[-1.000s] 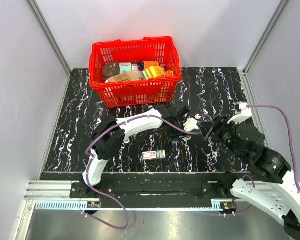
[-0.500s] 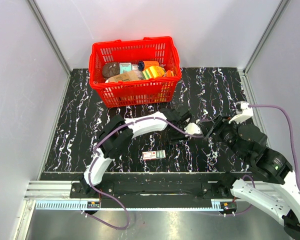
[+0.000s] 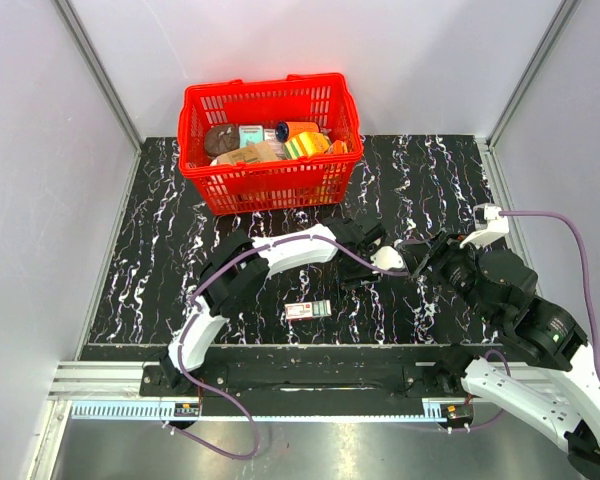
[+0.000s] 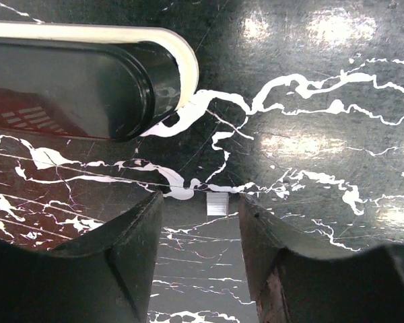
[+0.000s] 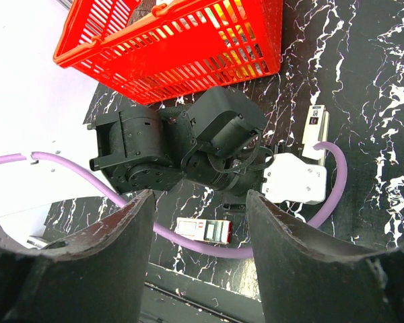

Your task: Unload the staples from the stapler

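Stapler: lies flat on the table, just beside the left wrist at about 1 o'clock in the right wrist view. It is slim and pale grey with a dark patch. Neither arm holds it.

Left gripper: points down at the table, fingers apart, nothing grasped. A small silvery strip lies on the marble in the gap between the fingers, touching neither. Judged to be staples, though it is too small to be sure. At 11 o'clock in that view is a glossy black body with a pale rim, probably the stapler seen side-on; cannot confirm.

Right gripper: released, empty, hovering near the left wrist and looking down on it.

Further out, top view: small red-white-green box at 7 o'clock from the left gripper, apart from both arms. Red basket of assorted goods at 11 o'clock, well apart.

Progress, as a judgement: if the strip is staples, at least part of the load is out on the table. Cannot tell whether the magazine is empty or whether the stapler is open or closed. Left to do: check for remaining staples.
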